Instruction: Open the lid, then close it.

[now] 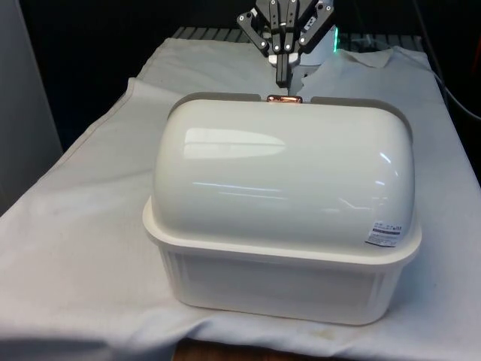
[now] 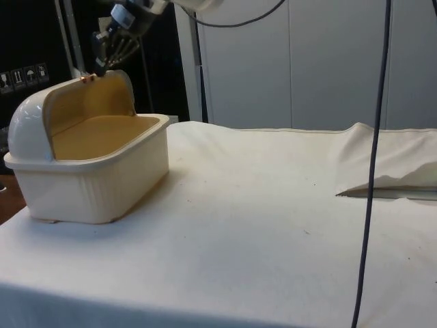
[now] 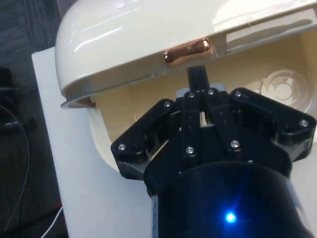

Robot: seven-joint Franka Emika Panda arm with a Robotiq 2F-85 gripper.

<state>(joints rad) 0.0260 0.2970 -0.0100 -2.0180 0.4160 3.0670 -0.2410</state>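
Cream bread box (image 1: 278, 286), domed lid (image 1: 282, 180) rolled open, copper handle (image 1: 285, 98) uppermost.

Bread box, cream plastic, on cloth-covered desk

Lid (image 1: 282, 177): glossy smooth plastic with reflections; handle (image 3: 188, 50): shiny copper-toned metal; base (image 1: 274, 282): matt ribbed plastic; paper label (image 1: 384, 235); cloth (image 2: 273, 225): white, matt, creased; end effector (image 1: 281, 71): black, matt.

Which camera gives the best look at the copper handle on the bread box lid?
The wrist view: the copper handle sits large on the lid's edge, just beyond the shut pincer. The front view shows a sliver over the dome; the side view, a small glint.
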